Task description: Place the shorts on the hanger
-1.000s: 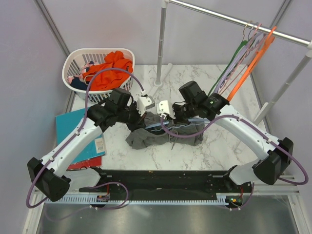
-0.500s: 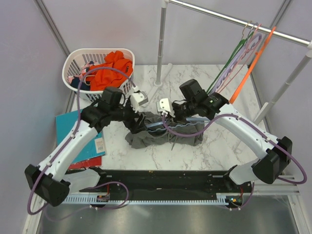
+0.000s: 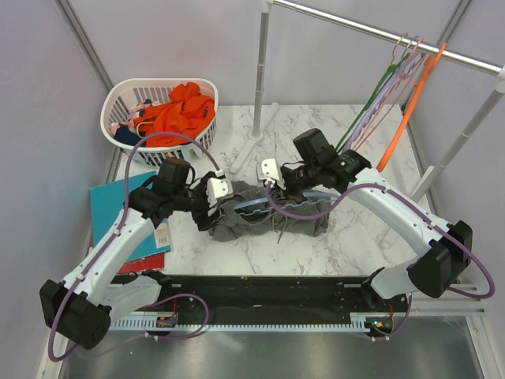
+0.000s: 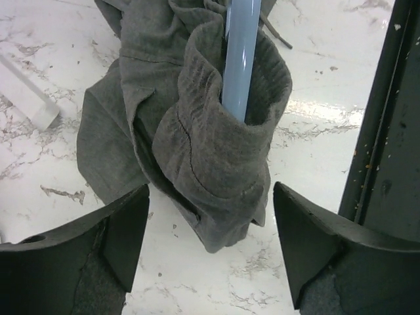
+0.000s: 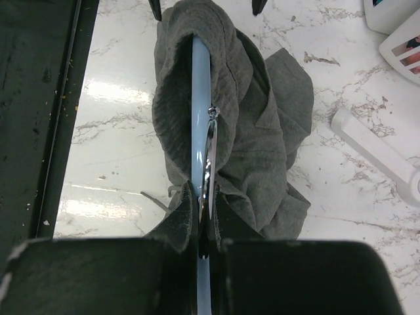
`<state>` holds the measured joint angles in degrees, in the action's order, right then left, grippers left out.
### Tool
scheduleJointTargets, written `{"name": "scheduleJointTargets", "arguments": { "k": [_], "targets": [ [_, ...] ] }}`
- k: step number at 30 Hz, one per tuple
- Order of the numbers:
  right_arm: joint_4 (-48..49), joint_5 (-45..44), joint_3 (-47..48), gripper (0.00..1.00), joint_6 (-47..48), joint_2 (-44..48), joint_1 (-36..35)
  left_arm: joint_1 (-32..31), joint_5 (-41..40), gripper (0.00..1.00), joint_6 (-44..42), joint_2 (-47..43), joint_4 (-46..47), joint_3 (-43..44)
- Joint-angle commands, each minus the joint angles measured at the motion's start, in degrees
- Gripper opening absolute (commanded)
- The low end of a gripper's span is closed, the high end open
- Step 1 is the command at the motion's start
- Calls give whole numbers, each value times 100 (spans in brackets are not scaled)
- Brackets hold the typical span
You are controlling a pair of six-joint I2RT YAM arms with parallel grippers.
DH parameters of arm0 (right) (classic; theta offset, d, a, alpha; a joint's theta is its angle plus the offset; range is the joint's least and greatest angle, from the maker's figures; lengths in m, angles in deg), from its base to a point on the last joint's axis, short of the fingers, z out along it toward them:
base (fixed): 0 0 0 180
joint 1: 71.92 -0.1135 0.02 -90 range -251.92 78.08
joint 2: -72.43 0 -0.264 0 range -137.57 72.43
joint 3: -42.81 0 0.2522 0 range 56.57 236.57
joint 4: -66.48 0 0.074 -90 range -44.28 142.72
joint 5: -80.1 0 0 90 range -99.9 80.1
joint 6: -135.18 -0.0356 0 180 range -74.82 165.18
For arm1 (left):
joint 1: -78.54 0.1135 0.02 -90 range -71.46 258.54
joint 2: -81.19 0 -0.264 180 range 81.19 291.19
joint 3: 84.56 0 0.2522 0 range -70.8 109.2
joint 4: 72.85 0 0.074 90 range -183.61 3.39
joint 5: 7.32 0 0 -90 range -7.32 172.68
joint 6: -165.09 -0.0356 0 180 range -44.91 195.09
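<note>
— Left gripper (image 3: 215, 191) is drawing back toward frame left since the earlier top view, jaws closing on the shorts (image 3: 276, 219) at centre.
— Left wrist view?
— Shorts are bunching around the hanger (image 4: 241, 59), upper centre.
— Right wrist view?
— Right gripper (image 5: 200, 197) is pinching the hanger, lower centre.

The shorts (image 4: 210, 164) cover only one end of the hanger (image 4: 240, 59); its bar is cut off by the top edge in the left wrist view.
</note>
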<state>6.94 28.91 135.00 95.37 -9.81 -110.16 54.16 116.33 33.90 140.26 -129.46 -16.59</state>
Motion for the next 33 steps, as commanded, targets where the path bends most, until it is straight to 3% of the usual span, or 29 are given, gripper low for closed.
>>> {"name": "scheduleJointTargets", "arguments": {
  "k": [1,6,10,15,17,18,19,21,22,25,33],
  "targets": [
    [333,514,58,0,201,103,1,-180,230,74,-829,289,584,-192],
    [298,602,119,0,236,24,9,-523,300,61,-637,351,1225,-271],
    [298,663,207,0,201,-99,1,-717,335,41,-426,395,1446,-236],
    [376,856,286,0,140,-223,-8,-814,493,39,40,518,1587,-139],
    [455,874,287,0,78,-223,-26,-840,476,33,85,544,1613,-174],
    [456,857,295,0,70,-223,-26,-840,415,28,85,518,1613,-235],
    [465,831,295,0,52,-188,-26,-840,371,7,93,509,1622,-271],
    [465,638,313,10,-281,-144,-17,-823,396,2,-37,239,1604,-498],
    [456,646,295,29,-482,-91,87,-831,449,2,-143,115,1596,-613],
    [491,804,164,65,-1326,119,412,-831,537,2,-407,-315,1596,-982],
    [799,446,-91,79,-3276,577,994,-831,818,2,-794,-554,1525,-1159]
  ]
}}
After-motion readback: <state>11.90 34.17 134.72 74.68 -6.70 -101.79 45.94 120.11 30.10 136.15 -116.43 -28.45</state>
